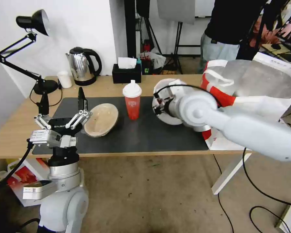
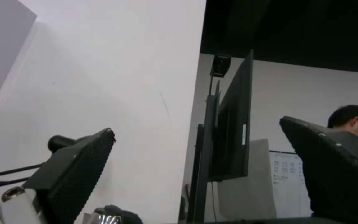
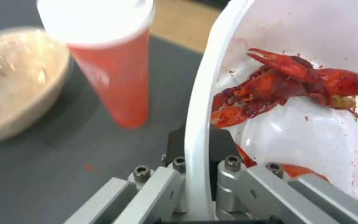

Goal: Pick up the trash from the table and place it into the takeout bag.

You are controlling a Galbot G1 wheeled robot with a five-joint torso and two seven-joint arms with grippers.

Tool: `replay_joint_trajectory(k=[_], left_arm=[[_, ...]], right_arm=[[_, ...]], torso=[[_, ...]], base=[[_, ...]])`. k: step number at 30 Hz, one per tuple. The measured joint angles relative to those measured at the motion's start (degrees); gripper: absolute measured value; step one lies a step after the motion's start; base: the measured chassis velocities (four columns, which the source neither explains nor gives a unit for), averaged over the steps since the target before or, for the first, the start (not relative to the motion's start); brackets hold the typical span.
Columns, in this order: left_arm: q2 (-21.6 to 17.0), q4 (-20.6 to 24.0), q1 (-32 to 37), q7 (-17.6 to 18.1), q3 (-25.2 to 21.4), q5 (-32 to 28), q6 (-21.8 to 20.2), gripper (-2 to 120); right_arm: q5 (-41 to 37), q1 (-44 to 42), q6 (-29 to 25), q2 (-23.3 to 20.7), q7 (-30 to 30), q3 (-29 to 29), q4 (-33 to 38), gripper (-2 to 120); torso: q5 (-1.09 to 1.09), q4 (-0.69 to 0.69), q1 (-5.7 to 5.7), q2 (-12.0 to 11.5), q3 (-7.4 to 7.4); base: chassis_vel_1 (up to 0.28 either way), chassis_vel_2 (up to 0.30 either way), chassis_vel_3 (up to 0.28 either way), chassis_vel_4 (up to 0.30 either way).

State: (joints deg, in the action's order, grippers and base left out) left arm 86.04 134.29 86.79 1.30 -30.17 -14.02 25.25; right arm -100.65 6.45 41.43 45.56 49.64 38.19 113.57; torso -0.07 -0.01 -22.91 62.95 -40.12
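Fingers (image 3: 218, 146) of right gripper (image 3: 195, 146) pinch white bowl (image 3: 311, 130) rim.

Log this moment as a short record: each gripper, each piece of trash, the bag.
right gripper: jaws shut on the rim of the white plastic bowl, bowl tipped up on edge beside the bag
bowl contents: red crayfish inside
left gripper: jaws open, pointing up, above the table's left part, holding nothing
red cup: upright on the black mat, white lid on
tan pulp bowl: on the mat, tilted
takeout bag: open at the table's right end, foil lining showing
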Motion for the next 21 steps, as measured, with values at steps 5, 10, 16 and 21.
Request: replay_joint_trajectory(k=[5, 10, 16, 21], left_arm=[[-0.12, 0.13, 0.09, 0.10, 0.01, -0.20, 0.12, 100], [-0.12, 0.32, 0.10, 0.14, 0.02, -0.29, 0.14, 100], [0.08, 0.30, -0.11, 0.17, 0.07, -0.44, 0.19, 100], [0.26, 0.22, -0.37, 0.17, 0.15, -0.57, 0.20, 100]], right_arm=[[-1.58, 2.70, -0.01, -0.92, -2.03, -1.88, 0.36, 0], [-1.76, 6.81, -0.01, -1.12, -4.72, -1.39, 0.36, 0], [-2.95, 11.28, -0.01, 0.33, -6.42, 0.33, 0.54, 0], [-4.13, 14.35, -0.02, 2.41, -6.61, 1.63, 0.01, 0]], torso=[[0.00, 0.01, 0.00, 0.00, 0.00], [-0.01, 0.00, 0.00, 0.00, 0.00], [-0.01, 0.00, 0.00, 0.00, 0.00], [-0.02, 0.01, 0.00, 0.00, 0.00]], base=[[0.000, 0.000, 0.000, 0.000], [0.000, 0.000, 0.000, 0.000], [0.000, 0.000, 0.000, 0.000], [0.000, 0.000, 0.000, 0.000]])
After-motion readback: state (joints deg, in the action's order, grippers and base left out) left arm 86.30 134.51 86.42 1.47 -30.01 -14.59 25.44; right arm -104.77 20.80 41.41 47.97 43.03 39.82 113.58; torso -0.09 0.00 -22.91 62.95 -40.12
